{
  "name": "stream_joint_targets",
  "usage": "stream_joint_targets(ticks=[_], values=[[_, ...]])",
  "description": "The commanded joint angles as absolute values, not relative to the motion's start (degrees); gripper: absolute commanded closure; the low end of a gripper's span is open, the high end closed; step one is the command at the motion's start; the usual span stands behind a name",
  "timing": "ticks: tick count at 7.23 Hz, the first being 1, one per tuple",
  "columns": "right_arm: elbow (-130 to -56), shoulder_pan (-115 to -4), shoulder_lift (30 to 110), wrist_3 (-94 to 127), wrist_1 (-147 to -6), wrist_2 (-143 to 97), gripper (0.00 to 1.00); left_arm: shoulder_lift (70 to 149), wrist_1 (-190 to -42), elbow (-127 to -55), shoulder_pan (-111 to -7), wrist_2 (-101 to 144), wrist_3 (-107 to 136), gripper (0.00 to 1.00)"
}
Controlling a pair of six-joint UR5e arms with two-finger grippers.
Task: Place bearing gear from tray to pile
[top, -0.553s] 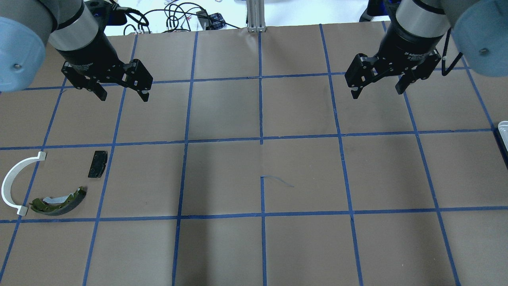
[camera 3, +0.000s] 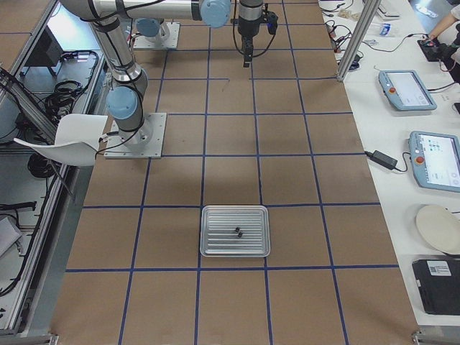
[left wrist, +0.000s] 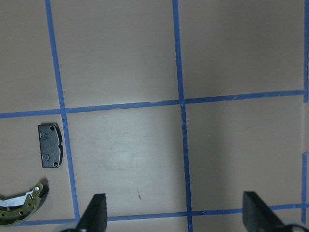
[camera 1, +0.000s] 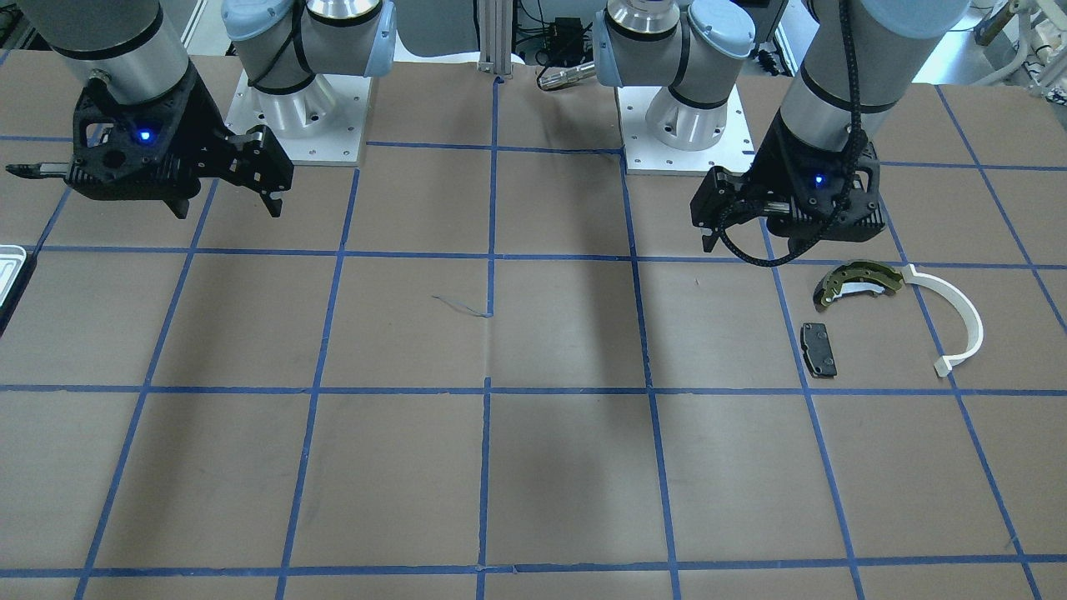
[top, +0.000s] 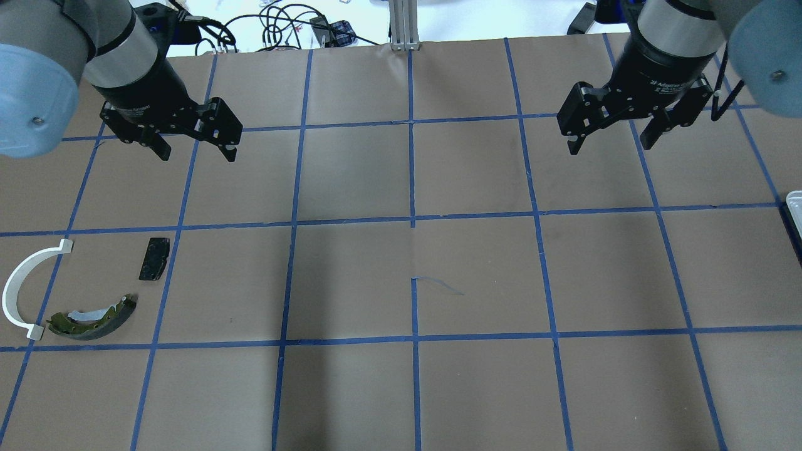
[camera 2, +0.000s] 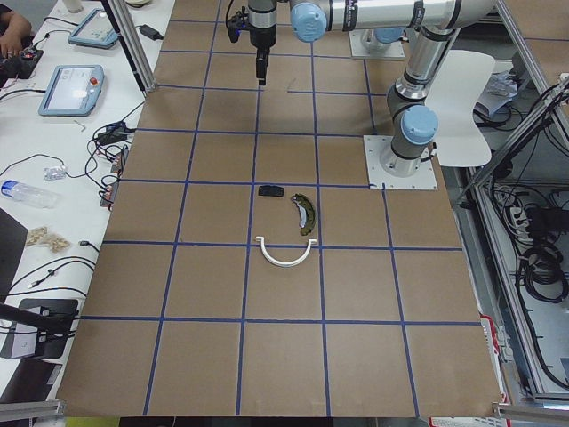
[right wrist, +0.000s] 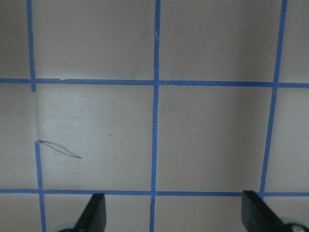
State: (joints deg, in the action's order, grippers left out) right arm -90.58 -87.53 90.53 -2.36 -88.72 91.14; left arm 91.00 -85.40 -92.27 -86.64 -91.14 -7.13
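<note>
The tray point(camera 3: 215, 244) lies on the table in the exterior right view, with two small dark parts point(camera 3: 237, 231) on it that may be the bearing gears. Only its edge shows in the overhead view point(top: 794, 202) and in the front view point(camera 1: 10, 265). The pile holds an olive brake shoe point(top: 94, 318), a black brake pad point(top: 154, 258) and a white arc point(top: 19, 285). My left gripper point(top: 197, 152) is open and empty, above the table beyond the pile. My right gripper point(top: 611, 145) is open and empty, well left of the tray.
The table is brown paper with a blue tape grid. Cables lie past its far edge point(top: 282, 25). The left wrist view shows the brake pad point(left wrist: 50, 145) and part of the brake shoe point(left wrist: 21, 210) at its left edge. A thin blue scrap point(top: 438, 285) lies mid-table.
My right gripper has shifted a little to the right. My left gripper has barely moved. Both stay open. The parts have not moved.
</note>
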Motion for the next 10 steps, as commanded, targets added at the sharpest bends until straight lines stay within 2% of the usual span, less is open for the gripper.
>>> stream_joint_targets(ticks=[1, 3, 6, 10], values=[[-91.1, -84.8, 90.4, 4.6, -88.3, 95.5, 0.0, 90.9, -84.8, -92.7, -86.7, -91.1, -7.1, 0.0], [-91.1, -78.4, 90.4, 2.4, -88.0, 96.2, 0.0, 90.9, -84.0, -92.7, -86.9, -91.1, -7.0, 0.0], [-91.3, -58.7, 85.6, -8.8, -89.2, 96.5, 0.0, 91.0, -83.3, -92.8, -86.8, -91.1, -7.0, 0.0], [-91.4, -43.2, 71.4, -25.0, -106.5, 96.6, 0.0, 91.1, -83.1, -92.8, -86.7, -91.1, -7.0, 0.0]])
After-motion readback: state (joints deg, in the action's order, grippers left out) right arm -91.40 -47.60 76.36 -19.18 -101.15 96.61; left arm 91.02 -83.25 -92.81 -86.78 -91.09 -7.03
